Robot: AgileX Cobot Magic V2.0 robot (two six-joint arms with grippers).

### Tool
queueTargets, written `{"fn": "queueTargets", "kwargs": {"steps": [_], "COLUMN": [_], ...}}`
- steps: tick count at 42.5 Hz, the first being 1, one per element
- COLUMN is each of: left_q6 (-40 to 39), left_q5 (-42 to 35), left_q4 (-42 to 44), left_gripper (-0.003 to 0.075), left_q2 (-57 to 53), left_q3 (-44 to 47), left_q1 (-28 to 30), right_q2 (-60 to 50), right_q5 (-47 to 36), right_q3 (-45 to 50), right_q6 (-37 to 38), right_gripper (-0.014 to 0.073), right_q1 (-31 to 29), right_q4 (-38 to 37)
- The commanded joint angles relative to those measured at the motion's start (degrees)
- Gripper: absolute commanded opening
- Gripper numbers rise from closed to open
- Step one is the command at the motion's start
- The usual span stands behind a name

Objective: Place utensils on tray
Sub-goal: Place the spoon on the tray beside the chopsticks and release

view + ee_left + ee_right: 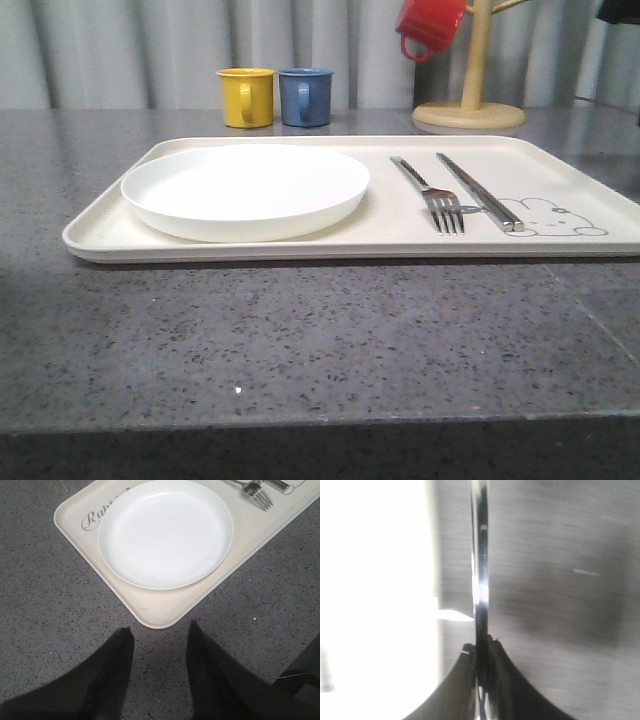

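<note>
A dark grey speckled stone table (300, 350) with things on it

On it sit a big cream tray with round corners (250, 250), a yellow mug (246, 97), a blue mug (305, 97) and a round wooden mug stand (468, 114).

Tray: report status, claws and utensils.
Left claw open, empty, short of tray. Right claw shut on shiny metal utensil. Plate, fork, metal sticks on tray.
</note>
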Motion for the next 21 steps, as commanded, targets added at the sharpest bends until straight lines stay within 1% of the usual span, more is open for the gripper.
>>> {"fn": "queueTargets", "kwargs": {"steps": [1, 8, 14, 18, 21], "left_q6": [-0.84, -0.84, -0.84, -0.84, -0.84], "left_q5": [-3.74, -3.74, -3.74, -3.74, -3.64], "left_q4": [-0.3, -0.3, -0.3, -0.3, -0.3], "left_gripper": [0.0258, 0.0258, 0.0258, 0.0258, 0.0258], "left_q2": [-0.39, -0.39, -0.39, -0.39, -0.39], "left_q3": [-1.59, -1.59, -1.59, -1.59, -1.59], "left_q1": [-0.23, -0.23, -0.23, -0.23, -0.23], "right_q2": [-2.47, 0.11, 2.54, 3.55, 4.26], "right_q5": [0.02, -1.05, -2.78, -4.31, -5.21], "right_q3": [-1.83, -1.83, -1.83, -1.83, -1.83], "right_q6": [-0.76, 0.48, 5.16, 9.83, 10.91], "right_gripper": [-0.0057, -0.0057, -0.0052, -0.0018, 0.0032], "right_q1": [4.02, 8.41, 8.82, 8.82, 8.82], "right_q4": [3.95, 4.61, 3.88, 1.45, 1.2]}}
